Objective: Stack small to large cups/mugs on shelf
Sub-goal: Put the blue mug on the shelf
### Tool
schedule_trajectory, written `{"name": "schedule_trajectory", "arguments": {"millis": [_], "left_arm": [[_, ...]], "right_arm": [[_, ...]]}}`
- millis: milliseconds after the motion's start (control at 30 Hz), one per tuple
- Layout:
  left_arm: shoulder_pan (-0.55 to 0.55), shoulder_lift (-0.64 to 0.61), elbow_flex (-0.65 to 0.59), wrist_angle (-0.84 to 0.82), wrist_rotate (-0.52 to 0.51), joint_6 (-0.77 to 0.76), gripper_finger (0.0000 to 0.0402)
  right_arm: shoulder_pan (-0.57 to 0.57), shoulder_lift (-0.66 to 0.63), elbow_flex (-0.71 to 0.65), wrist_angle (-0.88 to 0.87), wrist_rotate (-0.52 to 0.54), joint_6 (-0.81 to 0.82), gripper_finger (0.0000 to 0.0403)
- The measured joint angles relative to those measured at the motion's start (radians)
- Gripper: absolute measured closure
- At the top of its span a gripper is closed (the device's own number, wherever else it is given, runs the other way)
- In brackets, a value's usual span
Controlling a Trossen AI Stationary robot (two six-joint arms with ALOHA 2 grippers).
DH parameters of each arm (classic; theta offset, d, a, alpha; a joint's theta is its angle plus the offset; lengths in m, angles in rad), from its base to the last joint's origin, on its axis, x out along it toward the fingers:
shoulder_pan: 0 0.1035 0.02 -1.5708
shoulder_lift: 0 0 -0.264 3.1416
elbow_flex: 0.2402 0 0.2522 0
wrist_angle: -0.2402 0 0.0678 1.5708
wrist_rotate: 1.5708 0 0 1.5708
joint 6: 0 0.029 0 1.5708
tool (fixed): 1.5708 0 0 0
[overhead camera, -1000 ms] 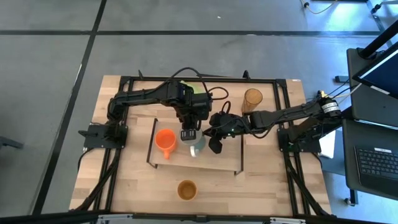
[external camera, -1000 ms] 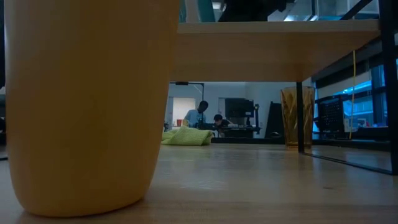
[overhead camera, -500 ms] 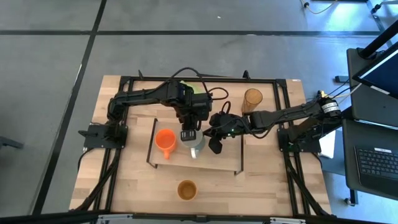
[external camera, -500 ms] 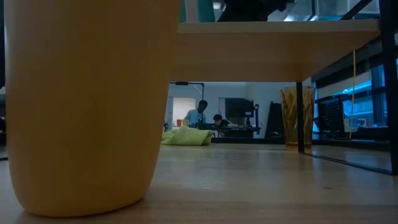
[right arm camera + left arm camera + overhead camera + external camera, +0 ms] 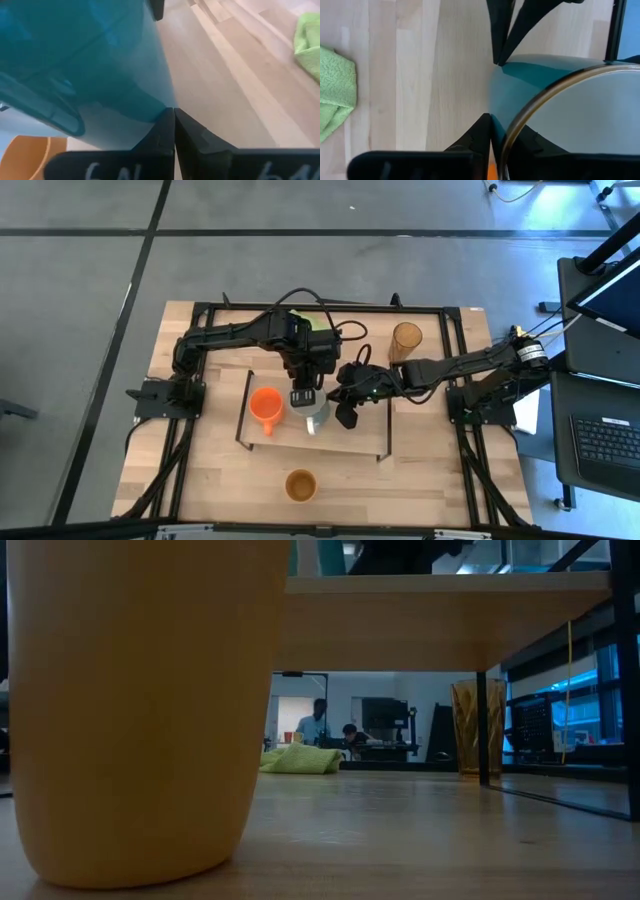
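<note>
High view: left gripper (image 5: 301,398) is clamping the teal-blue mug (image 5: 318,416) on the shelf (image 5: 365,442), hiding its rim; right gripper (image 5: 343,409), closed empty, is sitting beside the mug.

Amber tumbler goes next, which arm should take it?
Right. The amber tumbler stands off the shelf beside the right arm; the right gripper holds nothing, the left gripper is over the teal-blue mug.

This is a robotics lab or research workspace. A light wooden plank desk (image 5: 220,470) with a black metal frame stands on a grey concrete floor (image 5: 80,300) marked with dark tape lines. Beside it sits a black cart carrying an open laptop (image 5: 608,442). Across the room, people (image 5: 313,726) sit at workstations among dark monitors (image 5: 384,716) and equipment.
</note>
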Motion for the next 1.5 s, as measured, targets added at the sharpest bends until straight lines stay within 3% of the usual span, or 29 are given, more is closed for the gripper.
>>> {"name": "schedule_trajectory", "arguments": {"millis": [1500], "left_arm": [[-0.02,0.0,0.0,0.001,0.017,-0.015,0.0352]], "right_arm": [[0.024,0.034,-0.001,-0.001,-0.001,0.034,0.0386]]}}
